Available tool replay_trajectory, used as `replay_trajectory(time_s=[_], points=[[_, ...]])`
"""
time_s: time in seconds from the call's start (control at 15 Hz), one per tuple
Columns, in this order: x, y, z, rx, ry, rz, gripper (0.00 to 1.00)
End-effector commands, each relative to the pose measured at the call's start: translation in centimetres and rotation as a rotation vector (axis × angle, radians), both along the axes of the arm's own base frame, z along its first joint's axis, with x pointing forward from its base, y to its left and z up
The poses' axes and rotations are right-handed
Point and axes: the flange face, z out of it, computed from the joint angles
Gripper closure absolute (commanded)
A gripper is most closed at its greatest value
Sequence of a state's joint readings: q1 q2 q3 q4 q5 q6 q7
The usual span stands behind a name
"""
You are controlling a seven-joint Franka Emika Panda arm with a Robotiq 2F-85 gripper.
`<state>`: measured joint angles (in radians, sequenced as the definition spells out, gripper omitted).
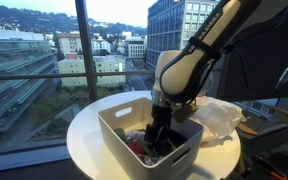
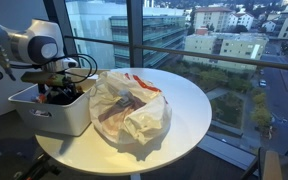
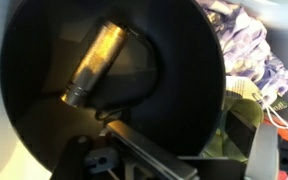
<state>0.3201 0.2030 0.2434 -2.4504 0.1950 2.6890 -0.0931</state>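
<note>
Inside the white rectangular plastic bin (image 1: 119, 150), at one edge of the round white table (image 2: 189, 100), we find the black Robotiq gripper (image 1: 162, 135) lowered below the rim. Its jaws stand wide, and we see nothing clamped between them.

In the wrist view, directly under the gripper lies a round black dish (image 3: 44, 100) that fills most of the picture. A short cylinder of dull metal (image 3: 96, 62) rests inside it, tilted across the upper half. We cannot tell whether the fingers touch the dish or the cylinder.

Other contents crowd the dish. A crumpled purple-and-white cloth (image 3: 246, 45) lies against its upper right edge, and a green item (image 3: 242, 110) sits just below that cloth. In an exterior view a small red item (image 1: 136, 145) shows in the bin beside the gripper. The bin walls close the gripper in on all sides, leaving access from above only.

On the table just beside the bin, a large crumpled translucent plastic bag (image 2: 134, 105) with red markings covers the middle of the tabletop; both exterior views show it. Behind the table runs a floor-to-ceiling window (image 1: 44, 60) looking out on city buildings.
</note>
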Motion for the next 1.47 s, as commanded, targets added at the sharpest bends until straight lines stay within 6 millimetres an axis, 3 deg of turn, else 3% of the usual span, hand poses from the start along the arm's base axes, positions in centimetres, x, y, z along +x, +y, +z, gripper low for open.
replay_trajectory(time_s=[0.0, 0.53, 0.73, 0.87, 1.4], points=[[0.8, 0.8, -0.7, -0.003, -0.041, 0.006, 0.34], [1.1, 0.5, -1.0, -0.033, -0.066, 0.023, 0.93], [1.6, 0.1, -0.6, -0.007, -0.068, -0.012, 0.96], [2.3, -0.2, 0.2, 0.011, -0.085, -0.033, 0.93], [6.0, -0.9, 6.3, 0.032, -0.2, -0.023, 0.93]])
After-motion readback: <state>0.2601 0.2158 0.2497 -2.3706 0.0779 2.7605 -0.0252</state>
